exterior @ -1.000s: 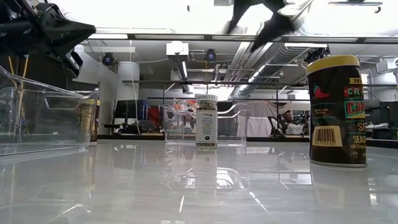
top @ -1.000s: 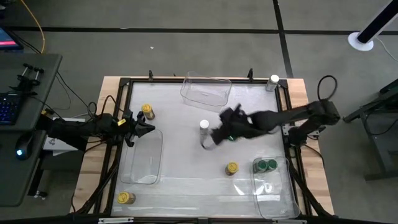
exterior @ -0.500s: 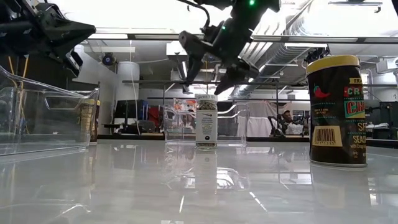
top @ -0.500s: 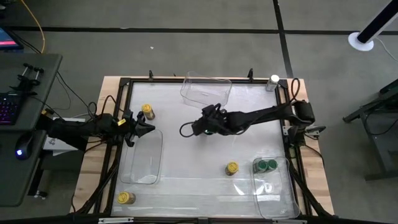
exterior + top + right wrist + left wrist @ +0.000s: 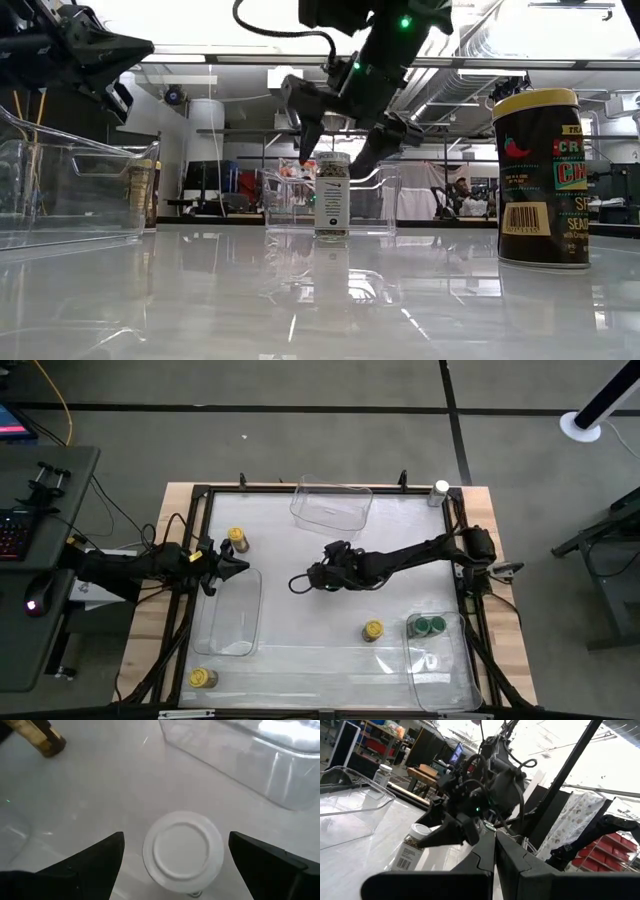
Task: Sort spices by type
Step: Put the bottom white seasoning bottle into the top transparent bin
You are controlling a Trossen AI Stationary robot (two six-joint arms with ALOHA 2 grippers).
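Note:
A white-lidded spice jar [image 5: 332, 196] stands on its base mid-table; its lid [image 5: 182, 845] shows at the lower centre of the right wrist view. My right gripper [image 5: 332, 163] [image 5: 322, 575] is open above it, pointing down, one finger on each side of the lid without touching. In the high view the gripper covers the jar. Yellow-lidded jars stand at the far left [image 5: 237, 538], the near left [image 5: 203, 677] and near centre [image 5: 372, 630]. Two green-lidded jars [image 5: 430, 625] sit in the right bin. Another white-lidded jar [image 5: 441, 488] stands at the far right corner. My left gripper [image 5: 238, 567] [image 5: 495, 847] hovers shut at the left.
Three clear plastic bins lie on the table: one at the far edge [image 5: 330, 505], one on the left [image 5: 232, 610] below my left gripper, one at the near right [image 5: 437, 660]. A metal frame [image 5: 190, 540] borders the table. Open tabletop lies between the centre and the near edge.
My right gripper has moved toward the table's left and come down over the white-lidded jar, its open fingers now level with the jar's lid on both sides. The jar has stayed in place.

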